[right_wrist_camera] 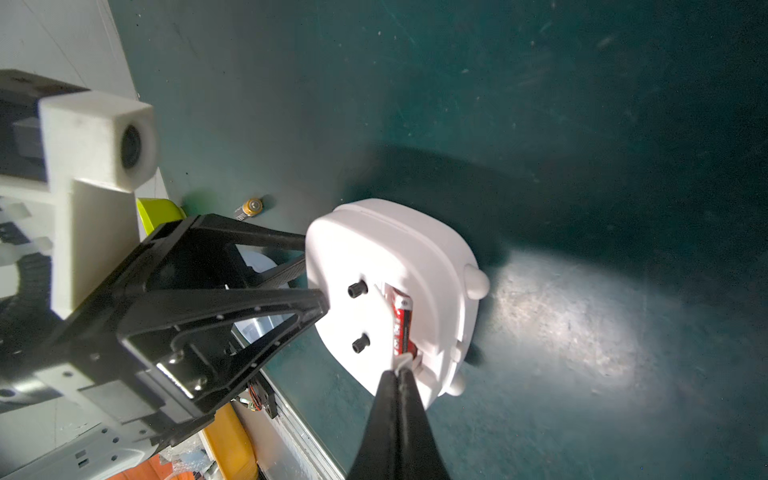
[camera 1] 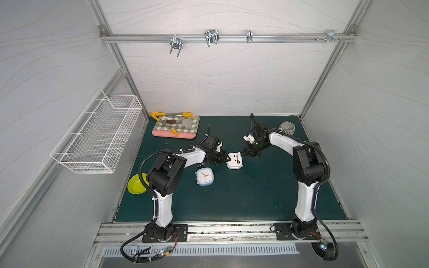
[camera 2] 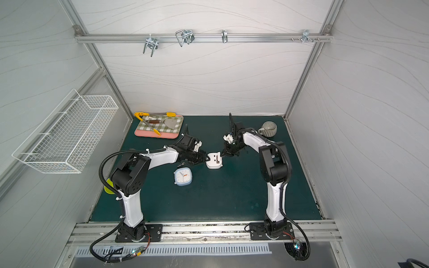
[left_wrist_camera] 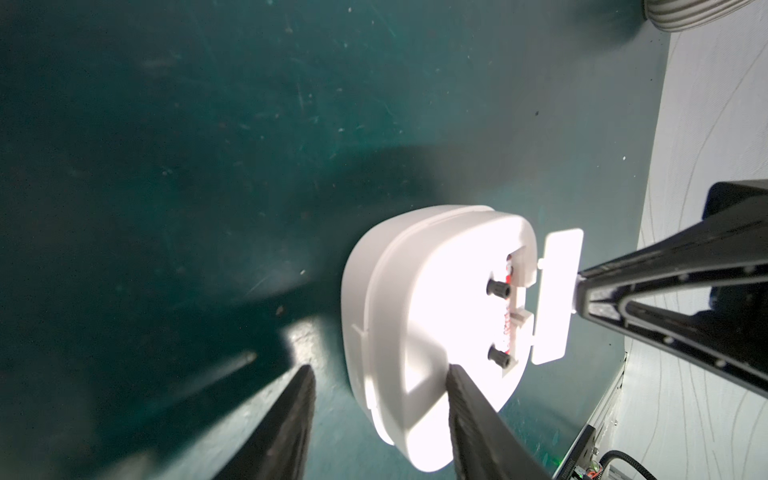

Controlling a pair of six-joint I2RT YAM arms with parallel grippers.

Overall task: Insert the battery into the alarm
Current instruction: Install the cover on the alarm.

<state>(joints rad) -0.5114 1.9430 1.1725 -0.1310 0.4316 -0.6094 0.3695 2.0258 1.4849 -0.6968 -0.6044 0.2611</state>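
The white alarm lies back-up mid-table. Its battery bay is uncovered, and a red battery lies inside to one side of two black knobs. My right gripper is shut on the edge of the white battery cover, holding it just off the bay. My left gripper is open and straddles the alarm's opposite edge. One of its fingers touches the alarm's back; a gap separates the other from the alarm. Both top views show the grippers meeting at the alarm.
A loose battery lies on the green mat by the left arm. A blue clock sits face-up in front of the alarm. Pink tray with utensils back left, grey mug back right, yellow-green bowl front left, wire basket on the left wall.
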